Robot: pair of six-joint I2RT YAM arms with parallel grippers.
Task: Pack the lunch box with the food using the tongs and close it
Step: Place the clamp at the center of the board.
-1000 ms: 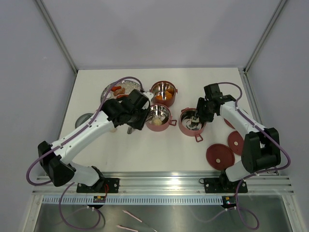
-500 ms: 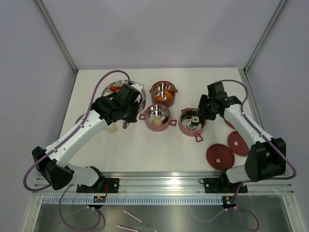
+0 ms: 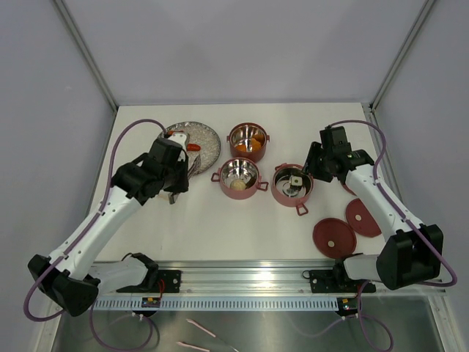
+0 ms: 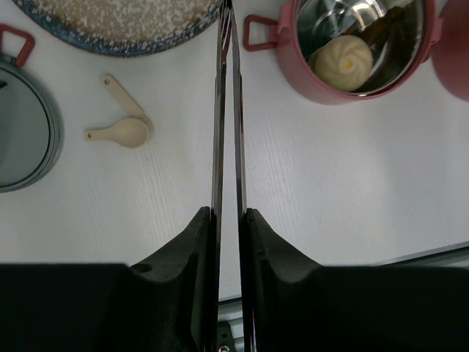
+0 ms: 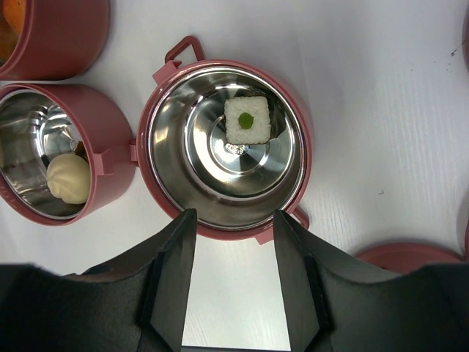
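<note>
Packing stands partway: three lunch box tiers (image 3: 239, 193) mid-bench (image 3: 242, 227) each hold food (image 5: 249, 121), lids (image 3: 334, 237) off near the right edge. Left jaws clamp the tongs (image 4: 220, 110), nearly closed, tips at the far-left plate (image 3: 209, 139), food left on it. Right jaws gape empty over the rightmost tier.

Left pincer (image 4: 227, 220) clamped narrow; right pincer (image 5: 234, 217) spread, facing down.

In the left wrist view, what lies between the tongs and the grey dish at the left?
A small beige spoon, touching neither tongs nor dish; left wrist view.
</note>
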